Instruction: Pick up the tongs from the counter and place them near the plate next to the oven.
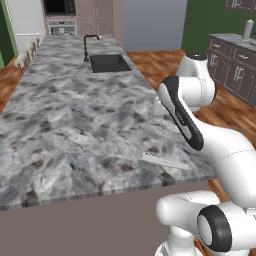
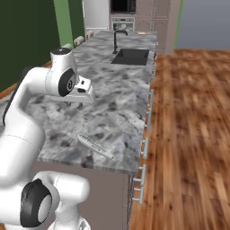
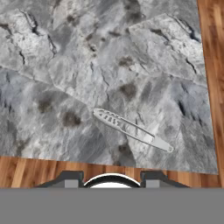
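The tongs (image 1: pixel 165 161) (image 2: pixel 95 147) (image 3: pixel 131 129), slim and pale grey with a ridged end, lie flat on the marbled counter (image 1: pixel 75 115) (image 2: pixel 121 90) close to its near corner. My gripper (image 2: pixel 88 99) (image 3: pixel 111 177) hangs well above them, pointing down at the counter, open and holding nothing. In the left base view my own forearm covers the hand. The oven (image 1: pixel 61 27) (image 2: pixel 122 22) stands past the counter's far end. A small flat pale disc (image 2: pixel 142 33) there could be the plate, but it is too small to be sure.
A black sink (image 1: pixel 109 63) (image 2: pixel 130 57) with a black tap (image 1: pixel 87 45) sits in the counter's far half. Stools (image 1: pixel 27 52) line its left side. Dark cabinets (image 1: pixel 235 65) stand to the right across the wood floor (image 2: pixel 193 126).
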Controlling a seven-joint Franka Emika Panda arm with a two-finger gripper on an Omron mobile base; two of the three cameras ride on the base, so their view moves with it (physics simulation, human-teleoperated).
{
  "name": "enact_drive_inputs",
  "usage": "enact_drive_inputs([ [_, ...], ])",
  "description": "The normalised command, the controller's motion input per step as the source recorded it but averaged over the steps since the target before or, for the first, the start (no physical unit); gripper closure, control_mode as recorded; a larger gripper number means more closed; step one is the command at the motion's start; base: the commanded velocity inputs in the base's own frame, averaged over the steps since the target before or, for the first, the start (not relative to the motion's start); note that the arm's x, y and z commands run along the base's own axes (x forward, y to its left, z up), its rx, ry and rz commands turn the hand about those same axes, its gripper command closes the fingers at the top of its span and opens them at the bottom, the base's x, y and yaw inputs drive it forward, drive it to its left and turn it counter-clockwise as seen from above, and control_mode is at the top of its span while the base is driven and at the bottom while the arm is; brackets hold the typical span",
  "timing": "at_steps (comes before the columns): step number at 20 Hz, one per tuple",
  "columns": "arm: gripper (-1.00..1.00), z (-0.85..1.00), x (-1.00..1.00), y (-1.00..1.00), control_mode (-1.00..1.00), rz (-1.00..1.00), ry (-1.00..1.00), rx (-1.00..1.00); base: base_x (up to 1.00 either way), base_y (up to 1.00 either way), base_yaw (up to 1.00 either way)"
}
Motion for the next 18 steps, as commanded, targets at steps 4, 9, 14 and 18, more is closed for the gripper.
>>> enact_drive_inputs([
  [4, -1.00, 0.00, -0.27, 0.00, -1.00, 0.00, -0.02, 0.00, 0.00, 0.00, 0.00],
  [9, -1.00, 0.01, -0.57, 0.00, -1.00, 0.00, -0.17, 0.00, 0.00, 0.00, 0.00],
  [14, -1.00, 0.02, -0.42, -0.06, -1.00, 0.00, -0.17, 0.00, 0.00, 0.00, 0.00],
  [18, -1.00, 0.00, -0.21, -0.15, -1.00, 0.08, -0.01, 0.00, 0.00, 0.00, 0.00],
])
